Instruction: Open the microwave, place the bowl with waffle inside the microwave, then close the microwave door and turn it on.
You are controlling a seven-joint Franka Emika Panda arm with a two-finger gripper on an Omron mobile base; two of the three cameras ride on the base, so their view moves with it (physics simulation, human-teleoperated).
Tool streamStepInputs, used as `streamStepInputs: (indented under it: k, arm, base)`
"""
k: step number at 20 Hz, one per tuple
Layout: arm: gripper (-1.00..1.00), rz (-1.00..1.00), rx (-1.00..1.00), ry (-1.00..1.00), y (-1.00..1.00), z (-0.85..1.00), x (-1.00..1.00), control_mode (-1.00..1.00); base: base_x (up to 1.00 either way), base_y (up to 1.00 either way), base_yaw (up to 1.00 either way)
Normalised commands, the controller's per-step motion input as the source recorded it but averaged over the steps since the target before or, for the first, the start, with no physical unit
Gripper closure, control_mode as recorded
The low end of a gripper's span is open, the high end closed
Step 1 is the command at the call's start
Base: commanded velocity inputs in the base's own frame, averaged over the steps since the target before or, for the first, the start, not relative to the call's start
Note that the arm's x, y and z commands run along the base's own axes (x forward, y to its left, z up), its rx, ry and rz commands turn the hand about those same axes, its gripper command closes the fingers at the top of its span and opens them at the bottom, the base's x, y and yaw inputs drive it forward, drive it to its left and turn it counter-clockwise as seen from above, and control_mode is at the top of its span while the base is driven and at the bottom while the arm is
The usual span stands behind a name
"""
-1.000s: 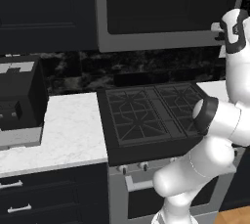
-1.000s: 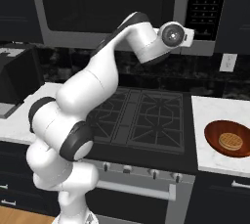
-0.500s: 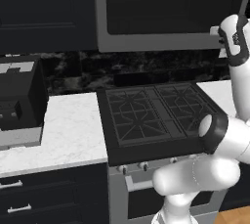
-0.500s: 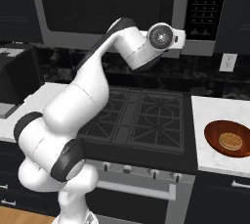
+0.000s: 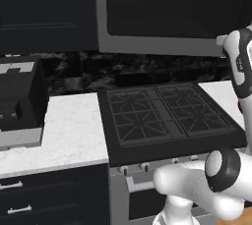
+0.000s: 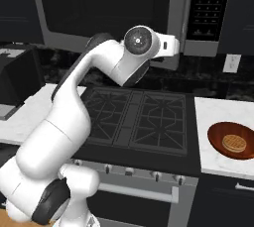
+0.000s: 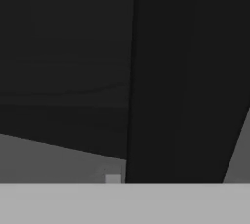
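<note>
Large grey-framed microwave [image 6: 119, 13] with dark glass door [image 5: 172, 8] hangs slightly open above the black gas cooktop [image 6: 134, 117]. Dark control strip [image 6: 206, 8] at the microwave's right end. White arm reaches up, its hand end [image 6: 171, 46] against the microwave's lower edge, just left of the control strip. Close view from the hand: dark vertical bar handle [image 7: 185, 81] directly ahead, dark glass beside it. Fingers hidden; cannot tell how wide they stand. Small reddish-brown bowl [image 6: 233, 141] holding a round waffle [image 6: 233, 143] sits on the white marble counter [image 6: 218, 117], right of the cooktop, below the control strip. Black boxy appliance [image 5: 17, 101] on the counter left of the cooktop.
</note>
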Motion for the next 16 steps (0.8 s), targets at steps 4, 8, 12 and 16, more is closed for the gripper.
streamStepInputs:
  k: [4, 8, 12, 16]
  arm:
    - [1.0, 0.0, -0.01, 0.18, 1.0, 0.28, -0.96, -1.0]
    - [1.0, 0.0, 0.0, 0.14, 1.0, 0.15, -0.91, -1.0]
    - [1.0, 0.0, 0.0, 0.09, 1.0, 0.02, -0.72, -1.0]
    - [1.0, 0.0, 0.0, 0.13, 1.0, 0.0, -0.5, -1.0]
  base:
    - [0.0, 0.0, 0.0]
    - [0.0, 0.0, 0.0]
    - [0.0, 0.0, 0.0]
    - [0.0, 0.0, 0.0]
